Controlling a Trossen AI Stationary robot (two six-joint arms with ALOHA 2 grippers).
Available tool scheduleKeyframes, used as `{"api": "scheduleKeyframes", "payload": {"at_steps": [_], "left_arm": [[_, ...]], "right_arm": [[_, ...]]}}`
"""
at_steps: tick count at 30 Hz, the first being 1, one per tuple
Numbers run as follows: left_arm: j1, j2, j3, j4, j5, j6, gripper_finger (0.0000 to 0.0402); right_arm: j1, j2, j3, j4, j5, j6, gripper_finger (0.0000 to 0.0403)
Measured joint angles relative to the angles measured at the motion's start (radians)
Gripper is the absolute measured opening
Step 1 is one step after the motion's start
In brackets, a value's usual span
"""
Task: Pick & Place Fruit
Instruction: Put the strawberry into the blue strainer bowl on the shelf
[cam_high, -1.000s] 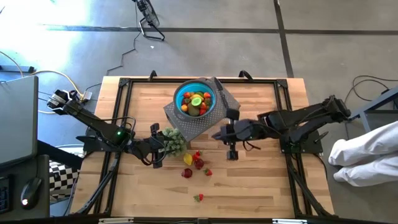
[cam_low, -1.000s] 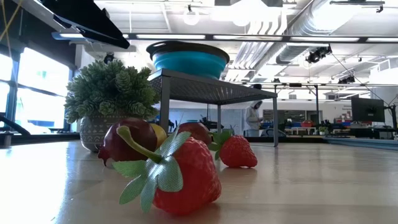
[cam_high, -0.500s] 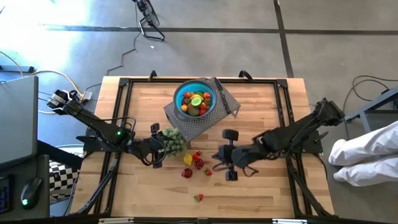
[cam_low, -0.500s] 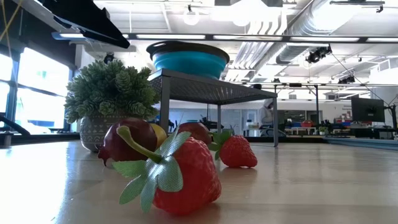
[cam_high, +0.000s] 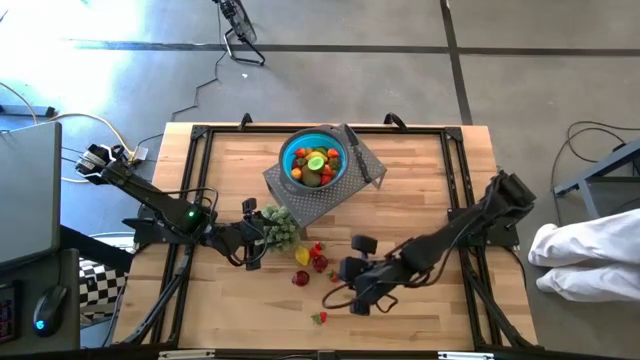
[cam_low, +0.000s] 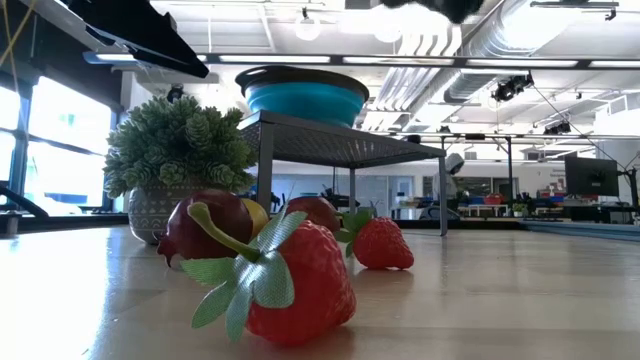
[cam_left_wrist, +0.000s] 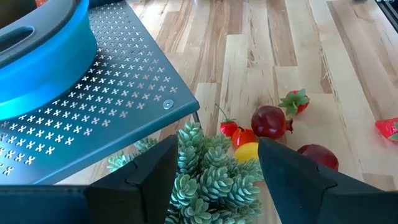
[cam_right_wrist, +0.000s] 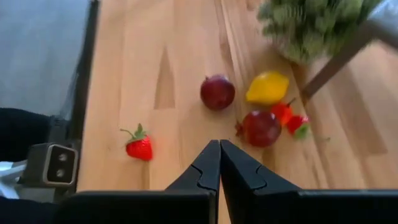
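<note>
The blue bowl (cam_high: 315, 160) holds several fruit and stands on a grey perforated stand (cam_high: 318, 190). Loose fruit lie on the wood in front of it: a yellow one (cam_right_wrist: 267, 87), two dark red ones (cam_right_wrist: 217, 92) (cam_right_wrist: 261, 127), small red pieces (cam_right_wrist: 283, 112) and a strawberry (cam_right_wrist: 139, 148) nearer the front edge. My right gripper (cam_high: 342, 277) is shut and hangs above the table just right of this loose fruit, tips (cam_right_wrist: 219, 144) aimed down at it. My left gripper (cam_high: 262, 235) is open at the left side of a small potted plant (cam_high: 281, 227), whose leaves (cam_left_wrist: 214, 171) show between its fingers.
The potted plant stands on the table next to the stand's near left leg (cam_low: 265, 180). A black-handled knife (cam_high: 360, 158) lies on the stand beside the bowl. Bare wood lies right of the loose fruit and along the front edge (cam_high: 420, 330).
My right gripper has swung from beside the stand toward the table's near edge, sinking toward the loose fruit, and has rolled about its own axis. It has stayed shut. The fruit has not moved.
</note>
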Motion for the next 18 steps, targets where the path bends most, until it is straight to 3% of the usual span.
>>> {"api": "scheduleKeyframes", "payload": {"at_steps": [4,7,18], "left_arm": [[0.0,0.0,0.0,0.0,0.0,0.0,0.0218],[0.0,0.0,0.0,0.0,0.0,0.0,0.0218],[0.0,0.0,0.0,-0.01,0.001,-0.001,0.0218]], "right_arm": [[-0.003,0.056,0.0,-0.001,-0.03,0.055,0.0014],[-0.002,0.1,0.0,-0.002,-0.085,0.056,0.0045],[-0.002,0.22,0.0,-0.001,-0.101,0.012,0.0242]]}}
